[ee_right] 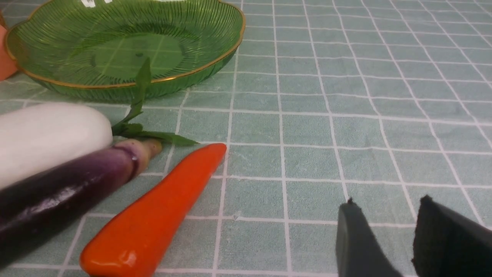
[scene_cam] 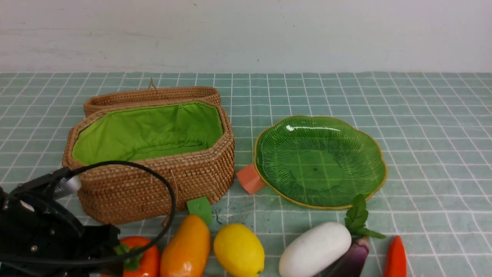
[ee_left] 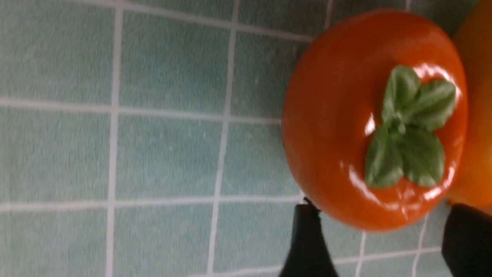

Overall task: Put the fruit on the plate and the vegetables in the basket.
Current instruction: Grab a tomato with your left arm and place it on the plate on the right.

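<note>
Has the left gripper (ee_left: 382,206) low at the near left of the tabletop (scene_cam: 423,115), jaws spread wide to either side of the glossy orange-red toy persimmon with the green leafy cap (ee_left: 346,115), not pinching it. Leaves that fruit resting on the checked cloth, hard against the elongated orange toy mango (scene_cam: 186,250), with the yellow toy lemon (scene_cam: 238,249) next along the near row.

Holds the right gripper (ee_right: 387,200) low over bare cloth, jaws parted by a narrow gap with nothing between them. Sits near the red pointed toy vegetable (ee_right: 153,219); beyond that, the slim dark purple toy eggplant (ee_right: 65,188) lying against the large smooth white oval vegetable (scene_cam: 315,250).

Farther out, shows the translucent green ribbed glass plate with the gold rim (scene_cam: 378,154) empty. Shows the big woven tan wicker basket with green cloth lining (scene_cam: 153,184) open, nothing visible inside.

Looks like the very first pick, with nothing sorted so far. Calls next for closing on the persimmon's sides, firmly enough for a slick round skin. Calls then for lifting clear of the mango and carrying right, past the basket's front, to the plate.
</note>
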Robot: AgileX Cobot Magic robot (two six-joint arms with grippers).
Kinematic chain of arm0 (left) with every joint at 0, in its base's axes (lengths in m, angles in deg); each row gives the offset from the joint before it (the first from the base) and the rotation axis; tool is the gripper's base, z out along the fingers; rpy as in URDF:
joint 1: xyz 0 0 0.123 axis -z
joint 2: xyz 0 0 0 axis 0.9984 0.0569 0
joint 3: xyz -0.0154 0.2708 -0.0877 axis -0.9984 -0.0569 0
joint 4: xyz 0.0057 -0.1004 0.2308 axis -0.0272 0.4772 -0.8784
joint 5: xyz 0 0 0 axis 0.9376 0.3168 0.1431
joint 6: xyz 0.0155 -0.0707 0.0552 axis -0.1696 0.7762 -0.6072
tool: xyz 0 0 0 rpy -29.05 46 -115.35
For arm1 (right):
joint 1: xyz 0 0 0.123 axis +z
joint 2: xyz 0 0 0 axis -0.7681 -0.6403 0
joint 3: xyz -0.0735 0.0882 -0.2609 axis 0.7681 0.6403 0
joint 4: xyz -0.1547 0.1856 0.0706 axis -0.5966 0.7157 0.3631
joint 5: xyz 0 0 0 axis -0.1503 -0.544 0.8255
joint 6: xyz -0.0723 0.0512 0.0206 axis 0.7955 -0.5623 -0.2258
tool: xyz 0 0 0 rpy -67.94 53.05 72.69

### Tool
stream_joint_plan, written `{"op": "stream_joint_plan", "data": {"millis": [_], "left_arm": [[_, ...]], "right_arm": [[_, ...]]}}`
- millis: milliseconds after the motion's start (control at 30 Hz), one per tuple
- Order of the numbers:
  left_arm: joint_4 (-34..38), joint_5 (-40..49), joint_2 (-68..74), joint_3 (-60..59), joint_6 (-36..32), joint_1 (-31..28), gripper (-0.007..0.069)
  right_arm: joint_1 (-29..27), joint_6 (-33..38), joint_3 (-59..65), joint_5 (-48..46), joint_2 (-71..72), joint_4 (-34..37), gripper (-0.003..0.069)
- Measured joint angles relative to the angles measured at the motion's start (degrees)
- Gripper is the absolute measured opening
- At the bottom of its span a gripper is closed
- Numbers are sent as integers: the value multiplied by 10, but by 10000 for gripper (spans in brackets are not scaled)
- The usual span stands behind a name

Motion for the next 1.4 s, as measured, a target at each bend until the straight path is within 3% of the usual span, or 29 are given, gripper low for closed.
{"op": "stream_joint_plan", "data": {"millis": [67,133,267,433,500,800,933,1233,1400], "left_arm": [[14,-42,35,1,-26,0,580],[17,-68,61,3,-39,0,636],[43,-84,98,10,-49,0,664],[81,-83,112,15,-60,1,574],[88,-79,110,17,-61,1,442],[52,-51,66,13,-61,1,444],[43,9,22,33,-61,1,444],[103,163,8,238,-69,1,444],[115,180,90,414,-97,65,444]], "right_arm": [[0,0,0,0,0,0,241],[0,0,0,0,0,0,241],[0,0,0,0,0,0,241],[0,0,0,0,0,0,241],[0,0,0,0,0,0,241],[0,0,0,0,0,0,241],[0,0,0,0,0,0,241],[0,0,0,0,0,0,241],[0,0,0,0,0,0,241]]}}
